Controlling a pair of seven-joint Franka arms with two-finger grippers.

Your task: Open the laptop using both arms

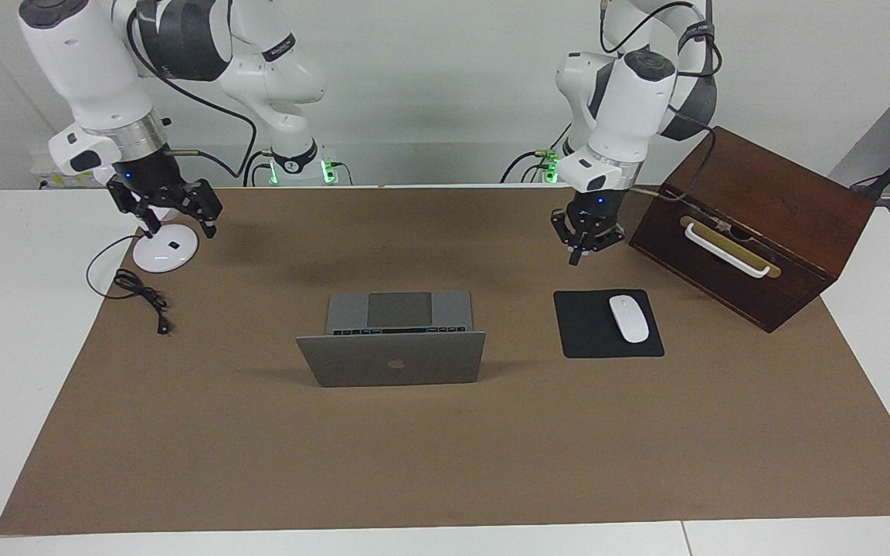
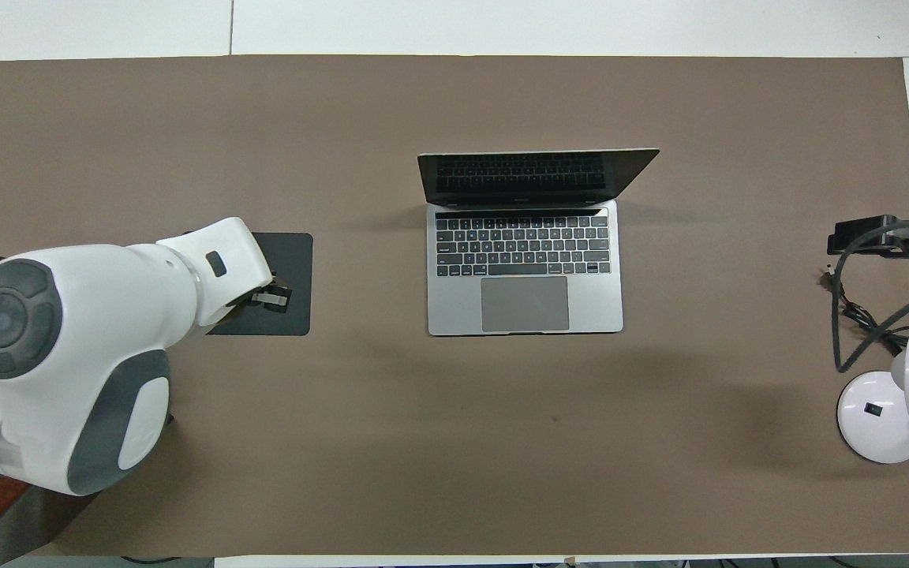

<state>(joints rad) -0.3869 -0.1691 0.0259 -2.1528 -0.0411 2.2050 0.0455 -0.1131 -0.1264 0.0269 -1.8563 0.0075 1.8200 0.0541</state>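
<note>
The silver-grey laptop stands open in the middle of the brown mat, lid upright with the apple logo showing. In the overhead view the laptop shows its keyboard deck, trackpad and dark screen. My left gripper hangs in the air over the edge of the black mouse pad that is nearer to the robots; it also shows in the overhead view. My right gripper is open and empty, raised beyond a white lamp base at the right arm's end; it also shows in the overhead view. Neither gripper touches the laptop.
A white mouse lies on the mouse pad. A dark wooden box with a white handle stands tilted at the left arm's end. A black cable lies by the lamp base.
</note>
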